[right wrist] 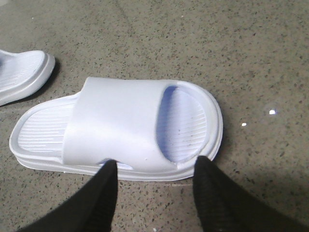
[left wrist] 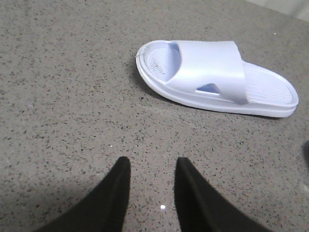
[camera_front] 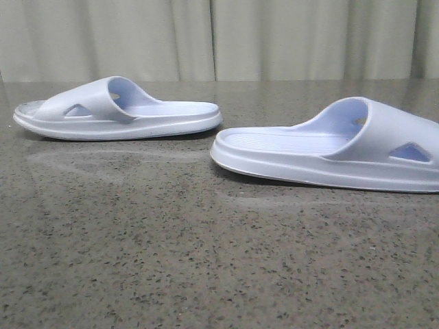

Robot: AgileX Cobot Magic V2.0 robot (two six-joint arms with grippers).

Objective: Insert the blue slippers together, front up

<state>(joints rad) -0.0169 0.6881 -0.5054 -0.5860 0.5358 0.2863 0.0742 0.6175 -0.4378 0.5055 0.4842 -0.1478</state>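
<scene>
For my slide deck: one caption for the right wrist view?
Open right gripper poised over one blue slipper on the speckled table.

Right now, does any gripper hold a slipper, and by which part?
No. The left gripper is open over bare table. The right gripper is open beside the right slipper, not closed on it.

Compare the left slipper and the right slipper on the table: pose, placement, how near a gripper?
Pose: the left slipper points its toe to the robot's left; the right slipper points its toe right, so the heels face each other.
Placement: the left slipper lies farther back on the table; the right slipper lies nearer the camera.
Gripper: the left gripper is well short of the left slipper; the right gripper is open at the right slipper's side.
Shared: pale blue, upright, soles down.
</scene>
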